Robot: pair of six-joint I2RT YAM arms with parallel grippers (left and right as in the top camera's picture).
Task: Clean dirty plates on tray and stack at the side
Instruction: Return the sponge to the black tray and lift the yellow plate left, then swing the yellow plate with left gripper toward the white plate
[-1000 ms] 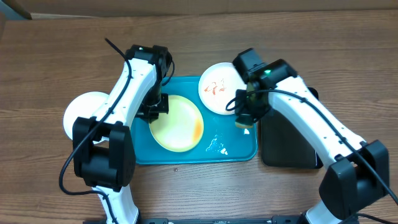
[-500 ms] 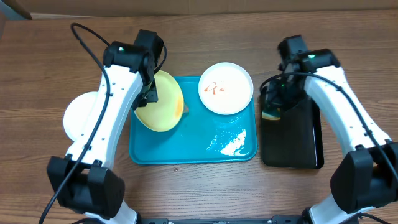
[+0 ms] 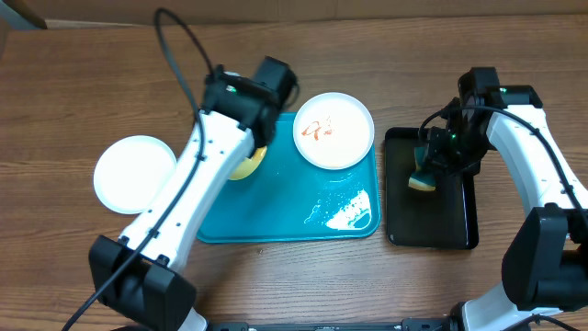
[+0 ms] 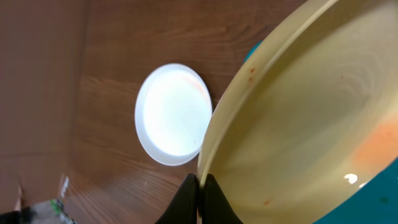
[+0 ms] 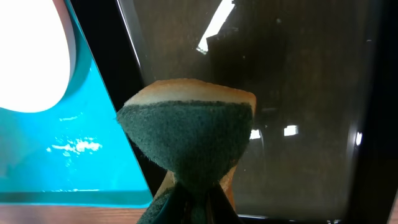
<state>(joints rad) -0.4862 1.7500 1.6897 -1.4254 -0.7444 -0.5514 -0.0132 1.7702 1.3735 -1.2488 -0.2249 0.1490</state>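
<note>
The left tool (image 4: 199,186) is closed on the tilted yellow-green plate (image 4: 298,124) at its rim; the right tool (image 5: 193,199) is closed on the sponge (image 5: 186,134). Level the plate, centre it over the white plate (image 3: 135,174) on the surface (image 3: 73,267), lower, then release

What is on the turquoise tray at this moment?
One white plate with orange smears and a wet patch rest on the tray. The left arm covers its left edge and most of the yellow plate.

Green-faced, tan-backed sponge (image 5: 186,134) pinched at its waist in the right gripper (image 5: 189,190), glossy black tray (image 5: 298,93) behind it, blue tray (image 5: 81,155) at left with wet glints, white plate (image 5: 28,50) top left.
</note>
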